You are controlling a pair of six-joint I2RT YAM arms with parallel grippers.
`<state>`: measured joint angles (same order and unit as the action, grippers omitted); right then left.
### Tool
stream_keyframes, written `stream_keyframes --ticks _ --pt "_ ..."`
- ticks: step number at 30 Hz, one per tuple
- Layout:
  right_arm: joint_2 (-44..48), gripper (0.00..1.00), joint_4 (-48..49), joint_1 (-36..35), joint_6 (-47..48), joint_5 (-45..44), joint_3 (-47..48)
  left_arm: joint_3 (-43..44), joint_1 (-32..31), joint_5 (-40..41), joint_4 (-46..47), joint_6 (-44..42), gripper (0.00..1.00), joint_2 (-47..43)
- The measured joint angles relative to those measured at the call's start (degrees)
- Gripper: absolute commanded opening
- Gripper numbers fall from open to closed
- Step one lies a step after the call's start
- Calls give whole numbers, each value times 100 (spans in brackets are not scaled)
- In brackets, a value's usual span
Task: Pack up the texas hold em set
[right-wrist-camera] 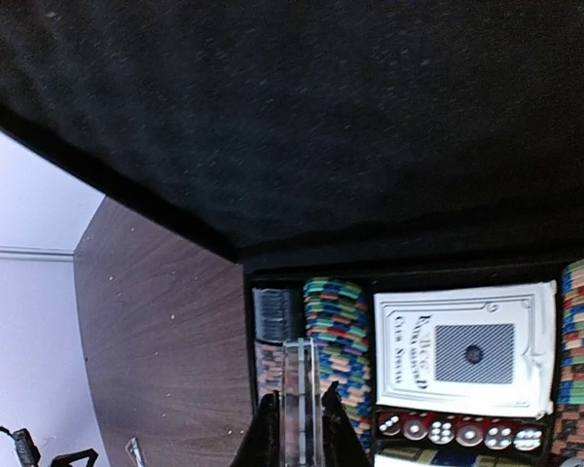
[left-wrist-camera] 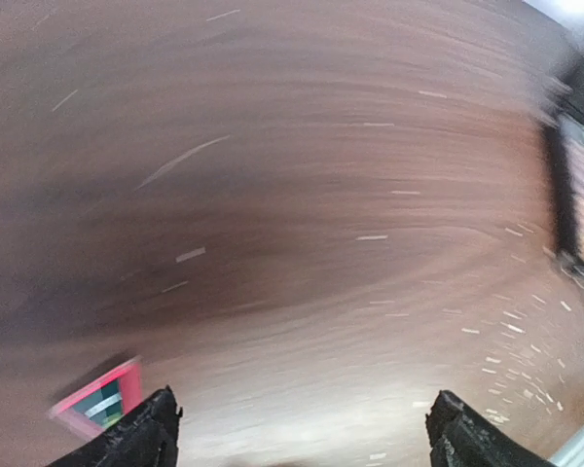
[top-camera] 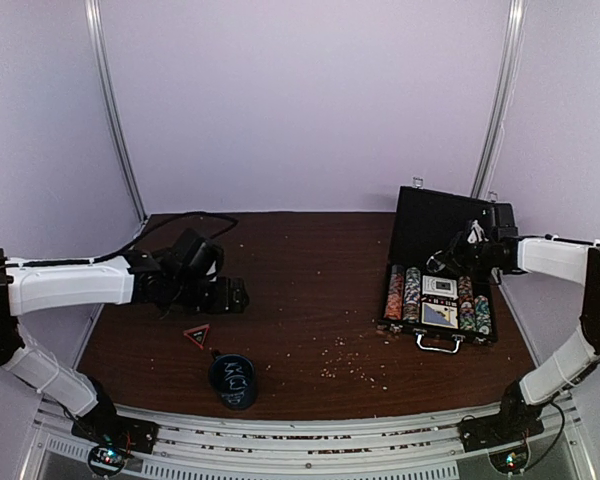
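Note:
The black case (top-camera: 427, 222) stands open at the table's right, lid upright, handle (top-camera: 438, 343) toward me. Its tray holds multicoloured chip rolls (top-camera: 403, 293) and a card deck (top-camera: 439, 286). My right gripper (top-camera: 450, 256) hovers over the tray's far left part. In the right wrist view the right gripper (right-wrist-camera: 299, 399) is shut on a clear dealer button (right-wrist-camera: 300, 375), seen edge on above the chip rolls (right-wrist-camera: 336, 331); beside them lie the card deck (right-wrist-camera: 462, 350) and dice (right-wrist-camera: 457, 428). My left gripper (top-camera: 238, 297) is open with nothing in it, over bare table; the left wrist view is motion-blurred, its gripper (left-wrist-camera: 302, 409) wide apart.
A red triangular piece (top-camera: 197, 334) lies just in front of the left gripper, also at the left fingertip (left-wrist-camera: 97, 404). A dark round cup (top-camera: 232, 380) with white scribbles stands near the front edge. Pale crumbs (top-camera: 350, 355) are scattered left of the case.

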<state>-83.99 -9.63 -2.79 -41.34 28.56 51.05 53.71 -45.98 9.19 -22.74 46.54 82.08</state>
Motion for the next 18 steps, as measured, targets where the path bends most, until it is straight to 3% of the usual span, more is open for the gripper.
stream_keyframes --ticks 8,15,18 --pt "-868 0 -155 164 358 -55 251 -960 1158 -560 -264 597 94 -868" --pt "-1165 0 -254 166 560 -337 422 -962 1268 -979 -297 634 95 -654" --pt "-1228 8 -289 166 678 -455 509 -964 1268 -1078 -297 654 95 -564"
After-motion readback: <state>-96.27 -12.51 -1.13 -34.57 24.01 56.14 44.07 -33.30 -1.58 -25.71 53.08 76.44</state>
